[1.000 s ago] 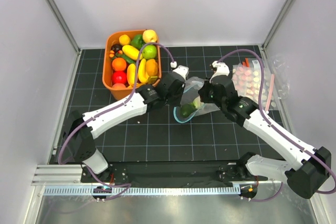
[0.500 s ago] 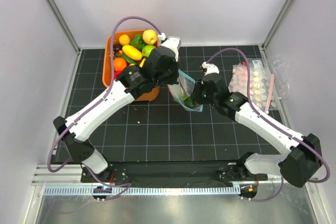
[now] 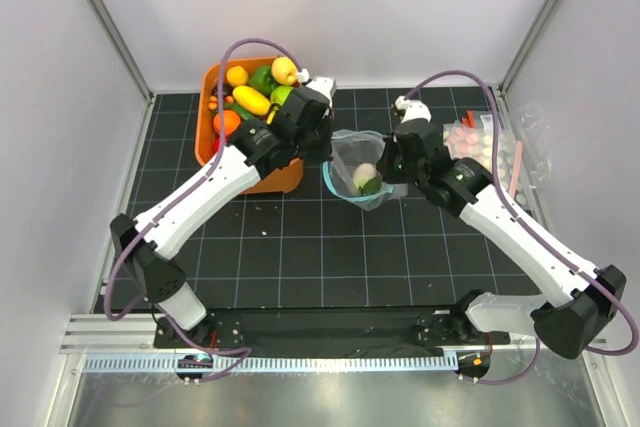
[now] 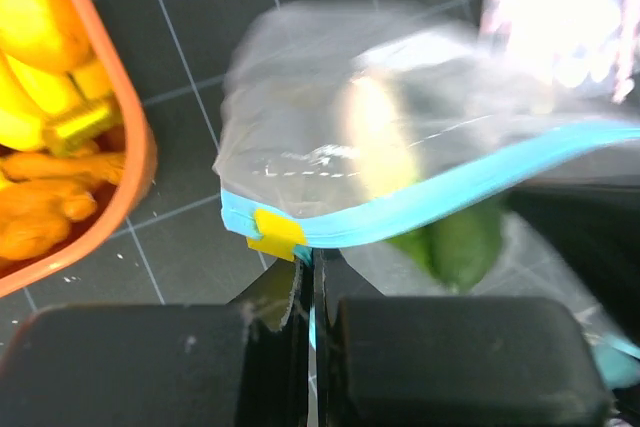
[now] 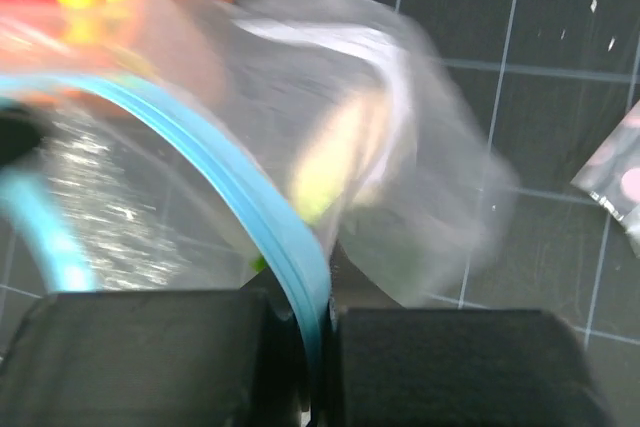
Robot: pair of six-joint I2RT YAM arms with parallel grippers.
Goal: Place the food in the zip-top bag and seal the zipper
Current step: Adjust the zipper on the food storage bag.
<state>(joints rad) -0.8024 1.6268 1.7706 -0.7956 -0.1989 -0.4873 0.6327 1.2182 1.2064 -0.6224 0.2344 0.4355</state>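
The clear zip-top bag (image 3: 360,162) hangs between my two grippers above the mat, its mouth open. A pale food piece (image 3: 364,173) and a green one (image 3: 372,186) lie inside. My left gripper (image 3: 328,155) is shut on the teal zipper (image 4: 430,197) beside its yellow slider (image 4: 276,234). My right gripper (image 3: 392,169) is shut on the other end of the zipper (image 5: 290,247). More food fills the orange basket (image 3: 206,152) at the back left.
Crinkled clear packs with pink dots (image 3: 488,155) lie at the right by the wall. The basket's rim (image 4: 140,172) is close to the left of the bag. Grey walls close in the mat on three sides.
Both grippers have lifted the bag higher and carried it back; its mouth has opened wider and the food has slid to the bottom.
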